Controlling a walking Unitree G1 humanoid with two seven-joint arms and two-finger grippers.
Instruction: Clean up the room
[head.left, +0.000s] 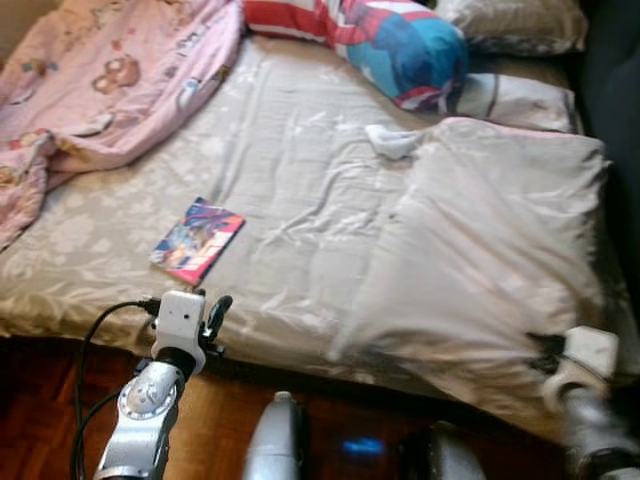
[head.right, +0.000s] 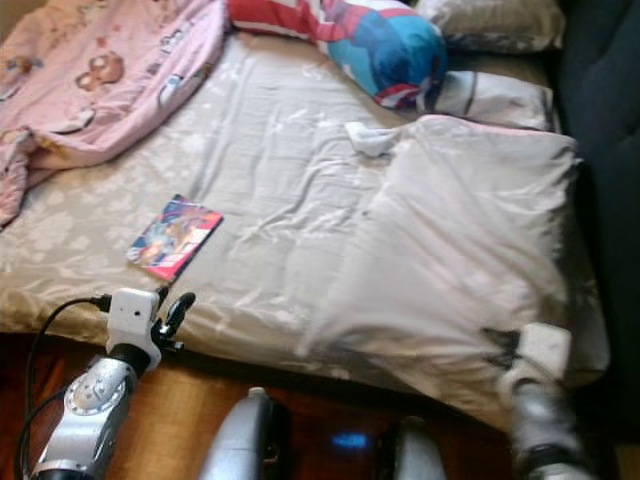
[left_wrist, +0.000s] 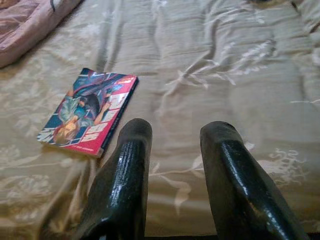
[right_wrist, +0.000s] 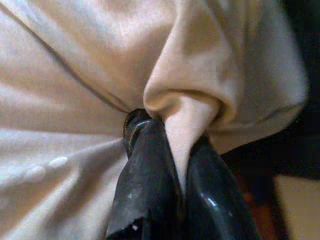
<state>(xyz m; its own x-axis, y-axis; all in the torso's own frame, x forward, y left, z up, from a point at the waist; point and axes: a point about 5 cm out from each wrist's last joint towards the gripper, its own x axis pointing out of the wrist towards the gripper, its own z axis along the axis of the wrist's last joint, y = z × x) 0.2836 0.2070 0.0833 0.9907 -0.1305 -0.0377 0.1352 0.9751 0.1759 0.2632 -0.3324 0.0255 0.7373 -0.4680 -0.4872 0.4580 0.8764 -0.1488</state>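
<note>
— Where do the head's two eyes look from?
— High, forward and down over the bed (head.left: 300, 170); both share the comic book (head.left: 197, 240).
— And the wrists?
— The left looks low along its fingers (left_wrist: 122, 185), the book just beyond. The right sits tight against a beige duvet (right_wrist: 190, 85).

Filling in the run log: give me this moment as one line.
right gripper: shut on beige duvet corner | left gripper: open, near comic book | bed: unmade
</note>
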